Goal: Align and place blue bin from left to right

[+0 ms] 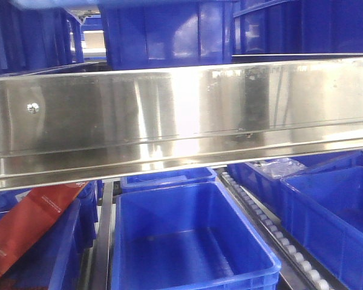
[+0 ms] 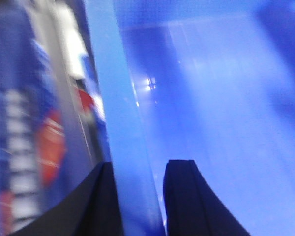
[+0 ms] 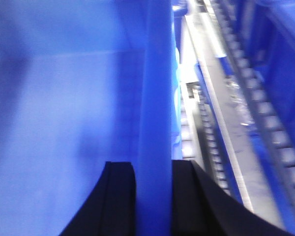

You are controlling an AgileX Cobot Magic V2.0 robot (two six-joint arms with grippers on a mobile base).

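Note:
An empty blue bin (image 1: 187, 241) sits low in the middle of the front view, below the steel beam; neither gripper shows in that view. In the left wrist view my left gripper (image 2: 140, 164) is shut on the left wall (image 2: 113, 88) of a blue bin, one black finger (image 2: 96, 196) outside and one inside. My right gripper (image 3: 154, 164) is shut on the right wall (image 3: 160, 73) of a blue bin in the same way. Both wrist views are blurred.
A shiny steel shelf beam (image 1: 181, 115) crosses the front view, with more blue bins (image 1: 163, 30) on the level above. A red package (image 1: 24, 229) leans in the bin at left. A roller track (image 1: 272, 229) and further blue bins (image 1: 333, 217) lie to the right.

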